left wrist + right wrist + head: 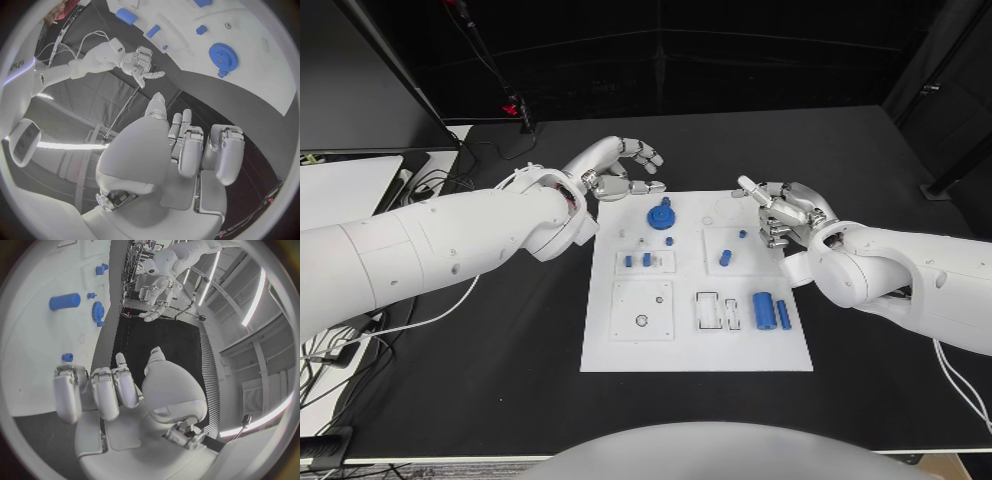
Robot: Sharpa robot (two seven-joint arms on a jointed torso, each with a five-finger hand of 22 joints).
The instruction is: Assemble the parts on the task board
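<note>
Left hand [623, 168] hovers past the far left corner of the task board [697, 355], fingers loosely curled, holding nothing. Right hand [783, 208] hangs over the board's far right edge, fingers bent, also carrying nothing that I can see. Head view: I read both as parked clear of the parts so the board stays visible. Blue gear [661, 214] lies far centre; large blue cylinder [763, 310] and slim peg [783, 315] lie near right, by their slots, apparently unseated.

Left wrist view: own fingers [229, 150] are curled inward over black table, nothing between them; the gear [223, 56] sits on the board beyond.

Right wrist view: fingers [103, 392] bend over the white board, nothing grasped; a small blue peg [67, 357] lies just beyond them, likely my next pick.
</note>
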